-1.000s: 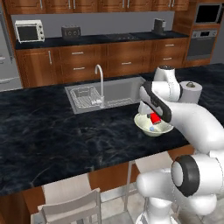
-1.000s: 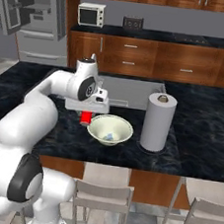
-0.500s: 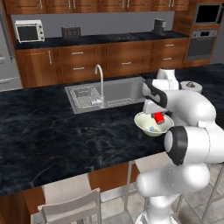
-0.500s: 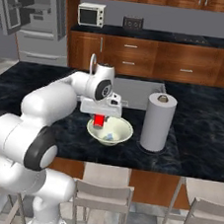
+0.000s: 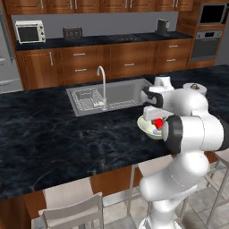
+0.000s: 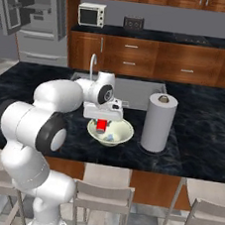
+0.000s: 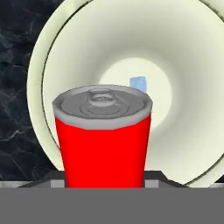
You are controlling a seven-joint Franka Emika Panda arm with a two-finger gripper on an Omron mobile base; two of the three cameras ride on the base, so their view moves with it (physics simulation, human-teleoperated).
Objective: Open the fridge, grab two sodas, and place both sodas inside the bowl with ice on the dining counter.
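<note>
My gripper (image 6: pixel 101 124) is shut on a red soda can (image 6: pixel 101 127) with a grey lid, holding it on its side just above the pale cream-green bowl (image 6: pixel 125 134) on the dining counter (image 6: pixel 208 121). In the hand view the can (image 7: pixel 103 140) is in front of the bowl's inside (image 7: pixel 183 65), where a small bluish ice cube (image 7: pixel 138 82) lies at the bottom. From the left base view, the can (image 5: pixel 158 123) hangs over the bowl's middle, partly behind my arm. The grey fridge (image 6: pixel 32 10) stands far back left with its doors open.
A white paper-towel roll (image 6: pixel 158 122) stands close to the right of the bowl. The steel sink (image 5: pixel 116 91) with its arched tap (image 5: pixel 103 85) lies behind the bowl. Chairs (image 6: pixel 101 198) line the counter's near side. The wall counter carries a microwave (image 6: pixel 90 15).
The arm has carried the red can rightward from beside the bowl's left rim to above the bowl, and has folded in closer. The bowl and roll have not moved.
</note>
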